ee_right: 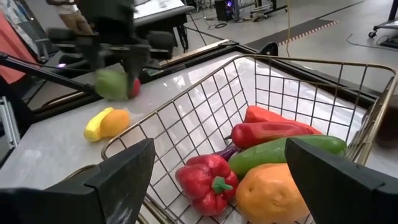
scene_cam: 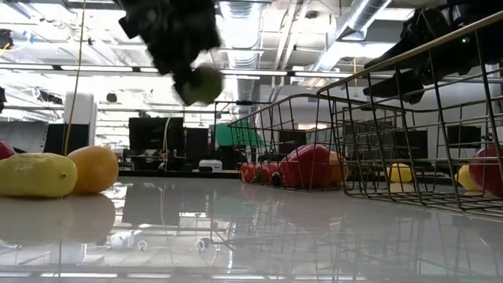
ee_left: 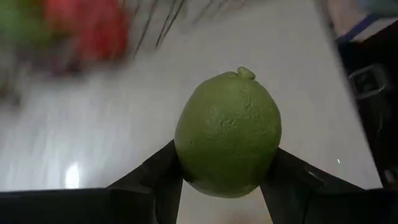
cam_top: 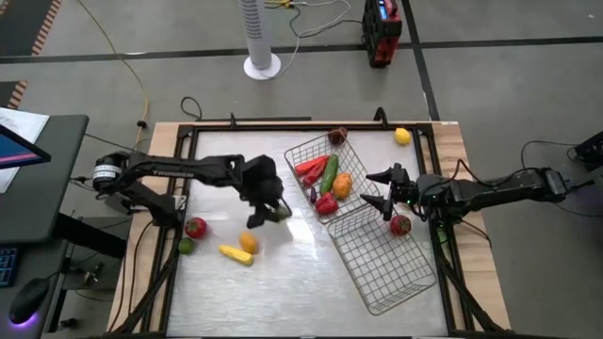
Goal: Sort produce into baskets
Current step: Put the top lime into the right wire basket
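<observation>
Lime (cam_top: 281, 212) above table (cam_top: 283, 282), left of 2 baskets (cam_top: 377, 247).

A white pedestal fan (cam_top: 261, 36) stands on the grey floor beyond the table's far edge, with a red and black device (cam_top: 380, 31) on the floor to its right. A yellow cable (cam_top: 121, 58) trails across the floor toward the table's far left corner. At the left, a dark desk (cam_top: 36, 174) carries a screen (cam_top: 21, 152), with a computer mouse (cam_top: 25, 303) nearer the camera
</observation>
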